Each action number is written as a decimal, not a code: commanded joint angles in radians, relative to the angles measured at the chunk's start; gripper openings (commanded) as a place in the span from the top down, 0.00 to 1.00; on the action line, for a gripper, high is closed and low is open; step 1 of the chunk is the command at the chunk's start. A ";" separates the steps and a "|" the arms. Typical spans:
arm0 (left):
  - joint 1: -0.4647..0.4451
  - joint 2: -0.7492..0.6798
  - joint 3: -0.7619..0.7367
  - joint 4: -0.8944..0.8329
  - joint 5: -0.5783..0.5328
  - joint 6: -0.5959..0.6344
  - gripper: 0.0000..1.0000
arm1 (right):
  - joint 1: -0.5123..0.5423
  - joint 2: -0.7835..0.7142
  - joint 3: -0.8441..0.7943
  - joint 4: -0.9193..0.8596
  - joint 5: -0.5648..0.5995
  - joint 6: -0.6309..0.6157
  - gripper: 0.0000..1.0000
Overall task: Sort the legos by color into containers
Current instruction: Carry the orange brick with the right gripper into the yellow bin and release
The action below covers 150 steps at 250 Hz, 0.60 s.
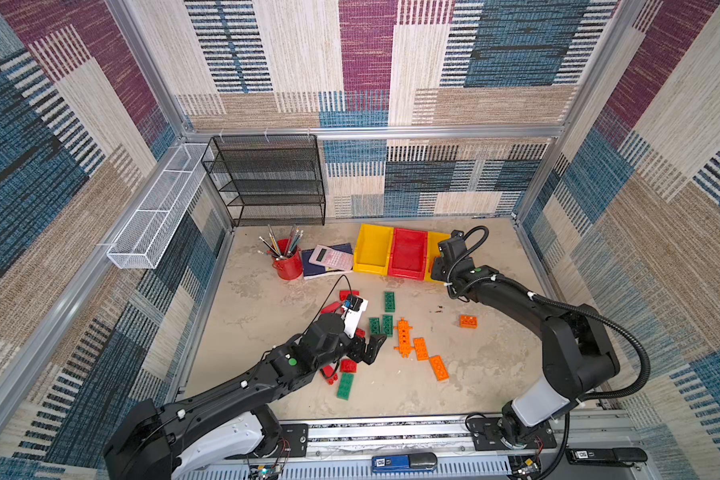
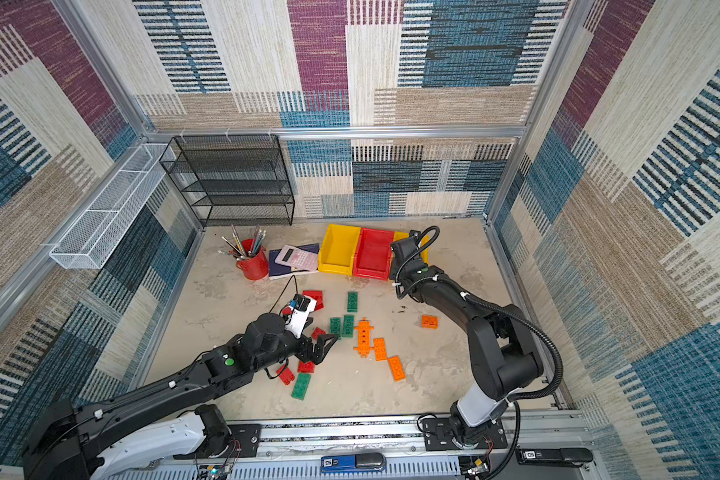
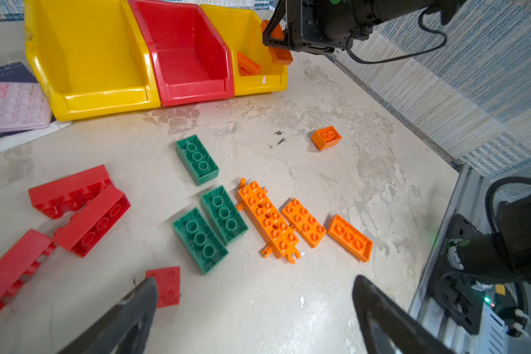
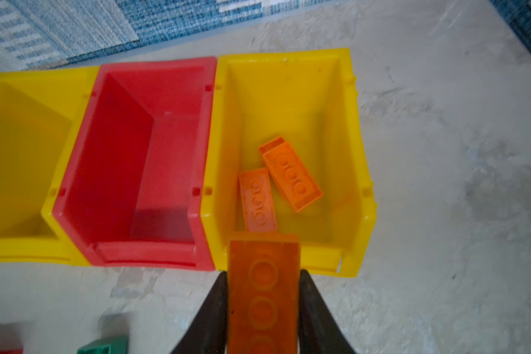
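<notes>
My right gripper [image 4: 263, 282] is shut on an orange brick [image 4: 262, 294], held over the front lip of the right yellow bin [image 4: 360, 171]. Two orange bricks [image 4: 290, 177] lie inside that bin. The red bin [image 1: 408, 272] and left yellow bin [image 1: 371, 266] hold nothing. My left gripper [image 3: 255, 282] hangs open over bare table, a small red brick [image 3: 166, 285] beside one finger. Green bricks [image 1: 381, 325], a long pegged orange piece [image 1: 404, 337], orange bricks [image 1: 438, 368] and red bricks [image 1: 348, 365] lie scattered mid-table.
A red pencil cup [image 1: 287, 264] and a pink calculator [image 1: 331, 257] on a notebook sit left of the bins. A black mesh shelf [image 1: 267, 183] stands at the back left; a white wire basket [image 1: 154, 216] hangs on the left wall.
</notes>
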 commanded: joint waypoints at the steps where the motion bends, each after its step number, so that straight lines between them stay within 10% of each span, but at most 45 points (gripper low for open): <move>1: 0.001 0.075 0.061 0.058 0.015 0.031 0.01 | -0.061 0.064 0.051 0.084 -0.067 -0.081 0.66; 150: 0.001 0.054 0.083 0.003 0.005 0.041 0.01 | -0.109 0.256 0.240 0.064 -0.197 -0.134 0.42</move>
